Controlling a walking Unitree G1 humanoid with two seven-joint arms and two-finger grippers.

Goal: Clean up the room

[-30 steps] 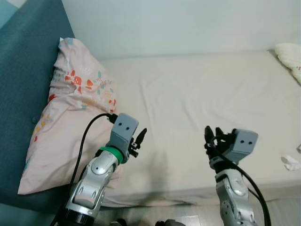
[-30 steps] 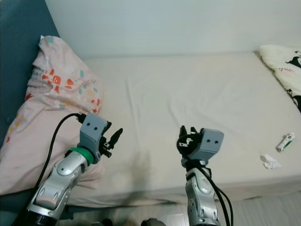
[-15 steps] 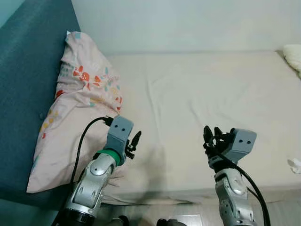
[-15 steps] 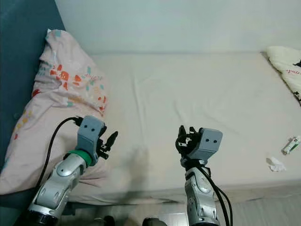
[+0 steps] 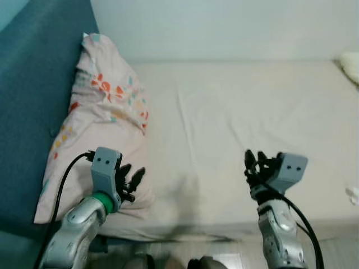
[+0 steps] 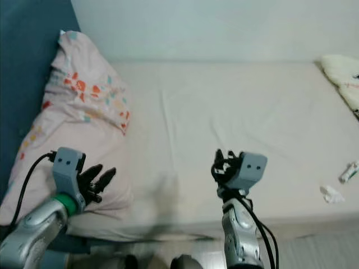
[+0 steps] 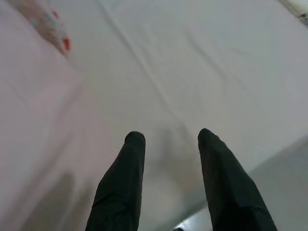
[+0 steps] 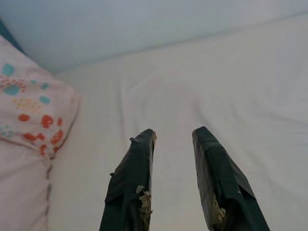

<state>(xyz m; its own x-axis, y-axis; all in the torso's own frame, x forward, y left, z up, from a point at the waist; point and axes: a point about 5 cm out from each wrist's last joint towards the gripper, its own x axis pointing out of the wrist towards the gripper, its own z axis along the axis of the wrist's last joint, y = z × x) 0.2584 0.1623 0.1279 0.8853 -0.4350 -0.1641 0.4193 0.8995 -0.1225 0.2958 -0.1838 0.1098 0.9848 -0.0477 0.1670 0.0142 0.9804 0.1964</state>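
One pillow (image 5: 98, 120) on bed (image 5: 241, 112); one tissue (image 6: 331, 194), one tube (image 6: 349, 171). Left gripper (image 5: 130, 182) and right gripper (image 5: 253, 166) both spread, empty.

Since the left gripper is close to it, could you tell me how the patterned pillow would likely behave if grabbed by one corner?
The pillow slumps against the headboard with creased fabric, so it would probably sag limply. It looks light and unlikely to slip.

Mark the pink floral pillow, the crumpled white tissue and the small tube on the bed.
pink floral pillow (image 6: 73, 123), right eye view, middle of its patterned face
crumpled white tissue (image 6: 332, 194), right eye view, its centre
small tube (image 6: 349, 171), right eye view, mid-body
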